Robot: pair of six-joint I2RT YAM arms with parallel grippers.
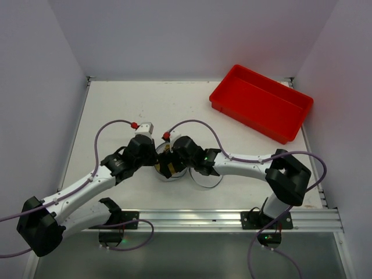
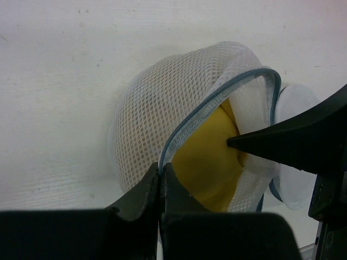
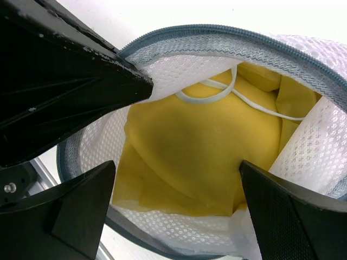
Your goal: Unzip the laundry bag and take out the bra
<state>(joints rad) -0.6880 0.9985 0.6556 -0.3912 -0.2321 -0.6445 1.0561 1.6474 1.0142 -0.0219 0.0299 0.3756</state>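
Left gripper (image 2: 161, 187) is pinched tight on the grey-blue zipper rim (image 2: 217, 100) of the laundry bag (image 2: 157, 108), lifting that edge so the mouth gapes. The laundry bag sits mid-bench (image 1: 116, 104), close to the near edge, between the two wrists. Its zipper looks fully run open, so the unzipping seems done and the step in hand is getting the bra (image 2: 209, 157) out.

The bra, yellow with a thin white strap, fills the bottom of the mesh and is plainly exposed through the opening. Right gripper (image 3: 177, 168) is spread wide, its fingers reaching inside the mouth and straddling the yellow cup; whether either finger touches the fabric I cannot tell.

Next, I judge, the right gripper needs to push a little deeper, close on a good fold of yellow cloth rather than mesh, and draw it out while the left one anchors the rim. A red tray (image 1: 261, 107) lies at the far right corner, well apart.
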